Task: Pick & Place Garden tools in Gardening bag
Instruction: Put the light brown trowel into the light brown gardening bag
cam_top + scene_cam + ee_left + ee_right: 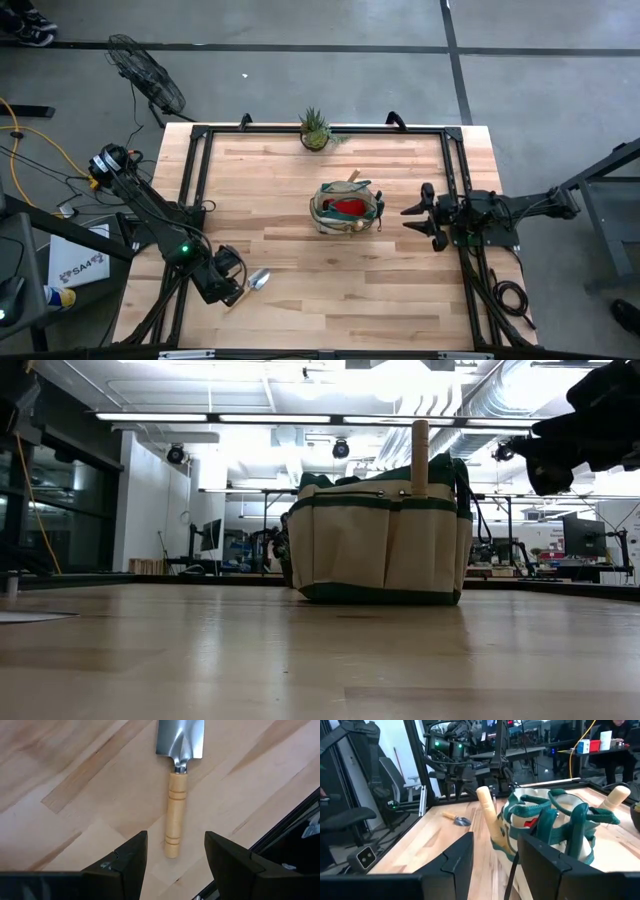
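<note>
A silver-bladed trowel with a wooden handle (176, 805) lies flat on the table near its front left (255, 282). My left gripper (175, 852) is open above the handle's free end, a finger on either side, touching nothing. The beige gardening bag with green trim (346, 207) stands at the table's middle, with a red glove (348, 207) and wooden handles (489, 815) sticking out of it. My right gripper (418, 218) is open to the right of the bag, off the table, empty.
A spiky green potted plant (314, 130) stands at the far edge. Black frame rails run along the table's left (190, 190) and right (455, 180) sides. Bare wood lies between the trowel and the bag.
</note>
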Robot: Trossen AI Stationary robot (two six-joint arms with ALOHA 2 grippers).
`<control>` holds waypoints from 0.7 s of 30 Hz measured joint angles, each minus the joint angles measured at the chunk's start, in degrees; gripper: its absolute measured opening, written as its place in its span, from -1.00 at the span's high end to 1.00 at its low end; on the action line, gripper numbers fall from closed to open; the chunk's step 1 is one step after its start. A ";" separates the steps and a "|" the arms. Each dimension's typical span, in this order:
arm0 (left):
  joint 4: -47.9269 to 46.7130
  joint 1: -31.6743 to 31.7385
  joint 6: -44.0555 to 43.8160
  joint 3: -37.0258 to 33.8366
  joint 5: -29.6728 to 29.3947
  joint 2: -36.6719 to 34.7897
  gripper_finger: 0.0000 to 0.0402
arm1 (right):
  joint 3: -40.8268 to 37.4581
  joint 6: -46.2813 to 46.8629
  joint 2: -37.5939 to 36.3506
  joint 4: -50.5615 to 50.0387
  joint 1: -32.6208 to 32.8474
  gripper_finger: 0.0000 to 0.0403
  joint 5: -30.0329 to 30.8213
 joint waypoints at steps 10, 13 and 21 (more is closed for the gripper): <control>3.09 0.00 1.47 0.04 2.19 0.33 0.05 | -0.04 -0.09 0.11 -0.20 0.01 0.28 -0.55; 5.20 0.00 -0.07 0.04 2.38 1.83 0.05 | -0.04 -0.08 0.11 -0.18 0.01 0.28 -0.55; 6.68 0.00 -0.46 0.07 6.98 8.38 0.05 | -0.07 -0.10 0.11 -0.17 0.01 0.28 -0.53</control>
